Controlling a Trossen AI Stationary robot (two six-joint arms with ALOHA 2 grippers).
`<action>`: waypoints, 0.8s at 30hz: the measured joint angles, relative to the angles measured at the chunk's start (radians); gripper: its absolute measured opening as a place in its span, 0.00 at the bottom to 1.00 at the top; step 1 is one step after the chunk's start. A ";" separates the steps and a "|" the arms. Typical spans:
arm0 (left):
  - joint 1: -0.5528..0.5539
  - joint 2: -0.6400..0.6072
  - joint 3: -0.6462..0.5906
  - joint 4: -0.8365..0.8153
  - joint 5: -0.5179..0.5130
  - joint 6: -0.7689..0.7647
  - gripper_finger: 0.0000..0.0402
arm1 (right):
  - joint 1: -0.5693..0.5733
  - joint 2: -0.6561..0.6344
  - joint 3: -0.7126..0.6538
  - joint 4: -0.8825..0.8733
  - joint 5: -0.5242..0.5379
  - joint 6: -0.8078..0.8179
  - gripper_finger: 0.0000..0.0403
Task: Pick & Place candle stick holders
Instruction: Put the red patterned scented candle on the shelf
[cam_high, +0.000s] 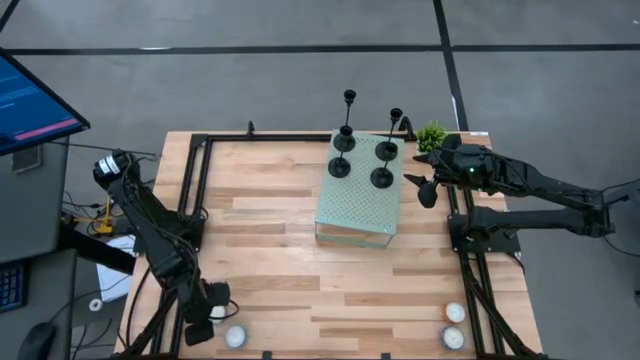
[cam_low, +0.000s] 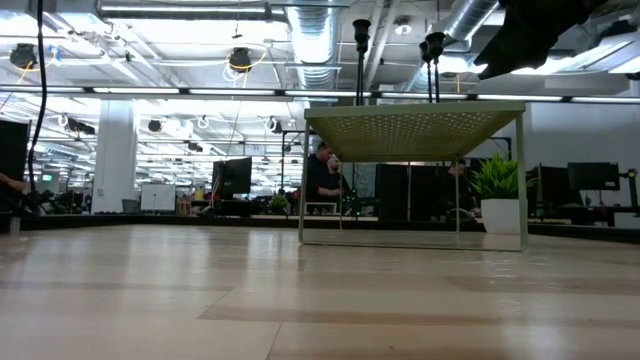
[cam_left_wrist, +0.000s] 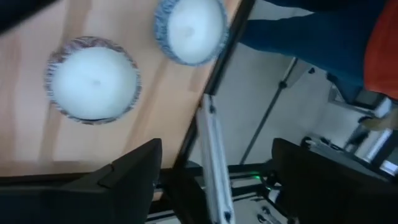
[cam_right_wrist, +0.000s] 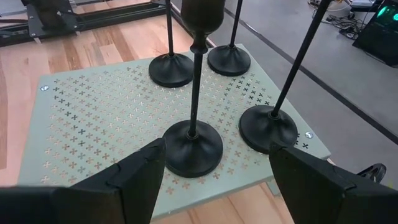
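A: From the high view, what is seen?
B: Four black metal candle stick holders (cam_high: 383, 152) are stood on a pale green perforated stand (cam_high: 352, 215), far centre. The right gripper (cam_high: 424, 186) is held beside them.

A: And the wrist views?
B: Right fingers (cam_right_wrist: 134, 180) are spread, nothing pinched. Left gripper (cam_left_wrist: 214, 180) is spread over white round tealights (cam_left_wrist: 93, 78), near left. Holders are judged stiff, top-heavy; the thin stem should be gripped.

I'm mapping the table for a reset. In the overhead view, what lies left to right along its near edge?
Left hand → tealight candle → bare wooden table → pair of tealight candles, one stacked just behind the other in the picture.
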 joint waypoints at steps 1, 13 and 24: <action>0.000 0.000 0.000 -0.010 -0.005 0.000 0.76 | 0.000 0.000 0.000 0.000 0.000 0.001 0.69; -0.021 0.121 0.000 -0.059 -0.119 0.108 0.77 | -0.003 0.000 0.000 -0.015 0.003 0.003 0.69; 0.048 0.083 0.001 -0.100 -0.142 0.106 0.77 | -0.003 0.000 0.000 -0.015 0.008 0.003 0.69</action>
